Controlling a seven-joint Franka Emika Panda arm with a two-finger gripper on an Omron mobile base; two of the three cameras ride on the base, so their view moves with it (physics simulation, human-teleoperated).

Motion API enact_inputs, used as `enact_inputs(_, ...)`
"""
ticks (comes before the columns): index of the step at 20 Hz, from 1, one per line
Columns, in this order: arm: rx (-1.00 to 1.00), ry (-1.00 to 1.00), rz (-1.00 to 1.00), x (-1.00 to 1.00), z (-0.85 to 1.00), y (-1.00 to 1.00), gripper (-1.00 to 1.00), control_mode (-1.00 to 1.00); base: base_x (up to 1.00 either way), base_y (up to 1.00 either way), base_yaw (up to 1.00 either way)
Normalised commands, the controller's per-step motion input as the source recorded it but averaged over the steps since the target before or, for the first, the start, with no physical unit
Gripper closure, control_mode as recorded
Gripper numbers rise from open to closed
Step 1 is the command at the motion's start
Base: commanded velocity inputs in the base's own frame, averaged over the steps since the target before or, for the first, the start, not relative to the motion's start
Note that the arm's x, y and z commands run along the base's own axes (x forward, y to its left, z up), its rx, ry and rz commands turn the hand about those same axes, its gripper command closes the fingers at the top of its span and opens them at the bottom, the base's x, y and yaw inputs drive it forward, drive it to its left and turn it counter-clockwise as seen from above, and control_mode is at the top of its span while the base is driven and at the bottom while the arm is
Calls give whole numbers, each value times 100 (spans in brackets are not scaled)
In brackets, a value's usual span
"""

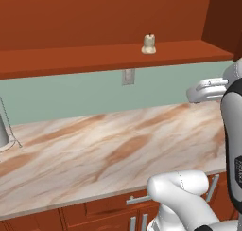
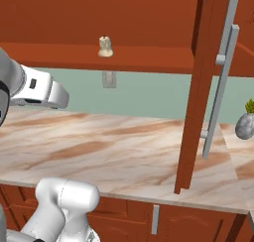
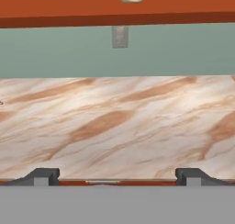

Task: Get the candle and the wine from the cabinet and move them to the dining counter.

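My two finger tips sit nearest, at the bottom of the hand view, gripper (image 3: 114, 176) spread to full width with nothing between the jaws, empty. Just beyond them the near edge of the wall counter (image 3: 114, 122), marble top running back to the green wall. Outlet plate (image 3: 120, 36) on that wall, straight ahead. Above it the open cabinet (image 3: 114, 9), its shelf crossing the top of my view. The candle (image 1: 149, 44) stands upright on that shelf near its front edge, directly above the outlet and roughly on my centreline, so it lies up and far from my jaws, not to either side; its long axis is vertical. My judgement: the hand must rise well above counter level and reach forward, jaws level across the stub. Right door (image 2: 203, 87) hangs open with its silver handle, well right of the candle. Wine: no bottle on the part of the shelf I can see. Small vase (image 2: 245, 124) at far right.
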Motion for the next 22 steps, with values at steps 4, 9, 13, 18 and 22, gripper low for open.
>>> enact_inputs(4,0,0,0,0,0,0,-100,100,50,-38,2)
enact_inputs(9,0,0,0,13,0,0,-100,-100,23,-8,0)
enact_inputs(13,0,-7,0,14,18,-5,-100,-100,0,0,0)
enact_inputs(18,0,-20,0,0,52,0,-100,-100,0,0,0)
enact_inputs(22,0,-17,0,14,53,0,-100,-100,0,0,0)
